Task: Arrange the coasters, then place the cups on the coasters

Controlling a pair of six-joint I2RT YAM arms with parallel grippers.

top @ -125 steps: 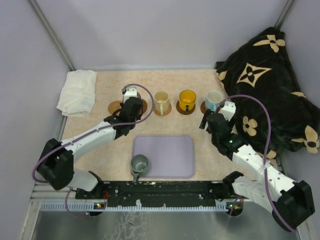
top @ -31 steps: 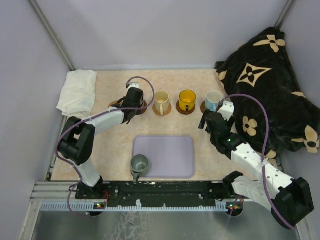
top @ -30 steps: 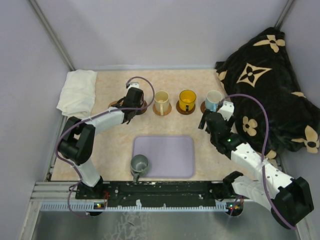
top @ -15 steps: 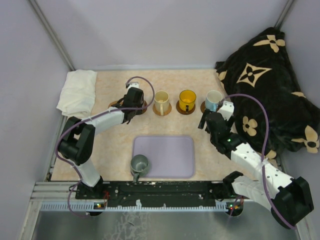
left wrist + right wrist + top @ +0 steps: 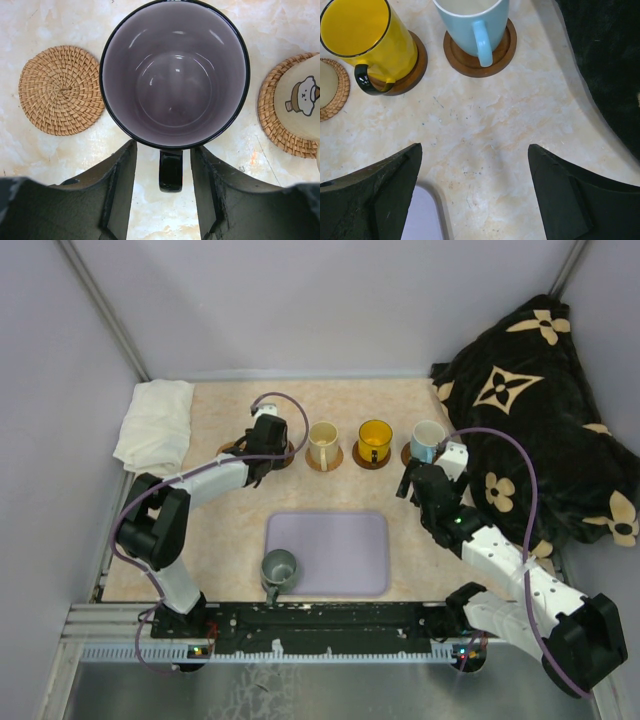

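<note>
In the left wrist view a translucent purple cup (image 5: 175,75) stands upright on the table. Its black handle (image 5: 171,170) sits between my left gripper's (image 5: 163,147) fingers with a gap on each side, so the gripper is open. An empty woven coaster (image 5: 61,90) lies to its left. On its right a cream cup (image 5: 302,102) sits on another woven coaster (image 5: 272,120). The yellow cup (image 5: 367,30) and the light blue cup with a blue handle (image 5: 475,20) each stand on a dark coaster. Short of them my right gripper (image 5: 475,147) is open over bare table. A grey-green cup (image 5: 279,568) stands at the tray's left edge.
The lavender tray (image 5: 330,552) lies in front of the row of cups. A folded white cloth (image 5: 156,425) is at the far left. A black blanket with tan flowers (image 5: 530,400) fills the right side, close to the light blue cup. Walls close the back and sides.
My left gripper's fingers have parted from the purple cup's handle, letting it go. The cup stays in place and the right arm has not moved.
</note>
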